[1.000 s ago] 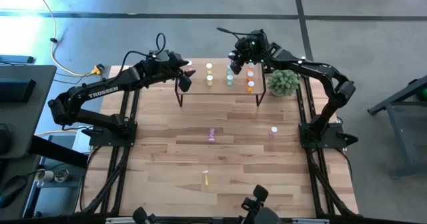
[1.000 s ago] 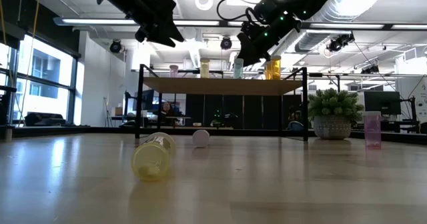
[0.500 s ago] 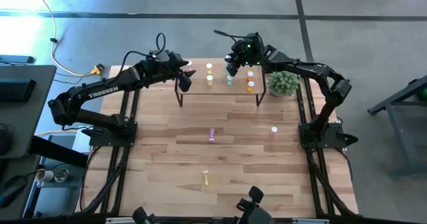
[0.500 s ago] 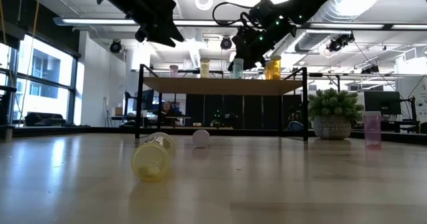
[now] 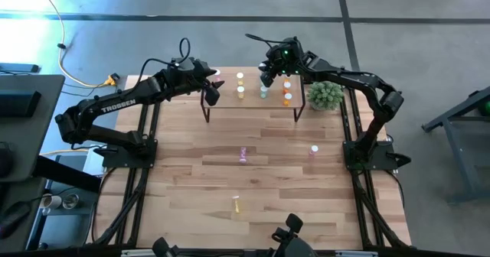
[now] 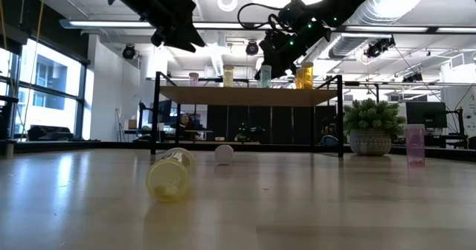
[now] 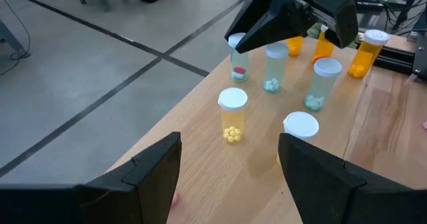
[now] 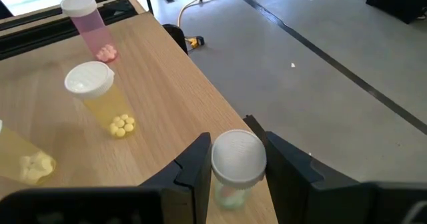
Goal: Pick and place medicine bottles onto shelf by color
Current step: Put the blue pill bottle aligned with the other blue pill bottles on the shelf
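Since a second ago my right gripper has slid slightly left; my left has held. Nearest, three bottles wait on the table: one yellow bottle lying down, one toppled pink bottle, and one upright pink bottle. Farther, on the shelf, stand two yellow, two green and one pink; the orange ones I cannot count. My left gripper hovers spread wide, empty, over the shelf's left end. My right jaws clamp a white-capped bottle, upright, over the shelf's far edge, just beyond the greens.
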Tool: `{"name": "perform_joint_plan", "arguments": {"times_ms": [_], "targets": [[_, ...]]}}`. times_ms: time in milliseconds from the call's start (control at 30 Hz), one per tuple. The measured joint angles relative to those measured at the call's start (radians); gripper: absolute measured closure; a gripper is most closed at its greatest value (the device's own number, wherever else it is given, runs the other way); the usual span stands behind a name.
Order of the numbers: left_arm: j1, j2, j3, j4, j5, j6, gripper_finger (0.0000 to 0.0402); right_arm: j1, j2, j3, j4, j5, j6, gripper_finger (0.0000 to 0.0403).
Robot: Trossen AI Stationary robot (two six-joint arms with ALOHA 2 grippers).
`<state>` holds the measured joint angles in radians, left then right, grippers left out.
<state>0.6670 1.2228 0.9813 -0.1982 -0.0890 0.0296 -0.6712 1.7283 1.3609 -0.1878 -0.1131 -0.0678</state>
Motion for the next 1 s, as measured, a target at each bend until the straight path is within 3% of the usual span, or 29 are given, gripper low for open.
{"name": "perform_joint_plan", "arguments": {"times_ms": [1000], "targets": [[0.0, 0.0, 0.0, 0.0, 0.0, 0.0, 0.0163, 0.0, 0.0, 0.0, -0.002, 0.002, 0.0, 0.0261]]}}
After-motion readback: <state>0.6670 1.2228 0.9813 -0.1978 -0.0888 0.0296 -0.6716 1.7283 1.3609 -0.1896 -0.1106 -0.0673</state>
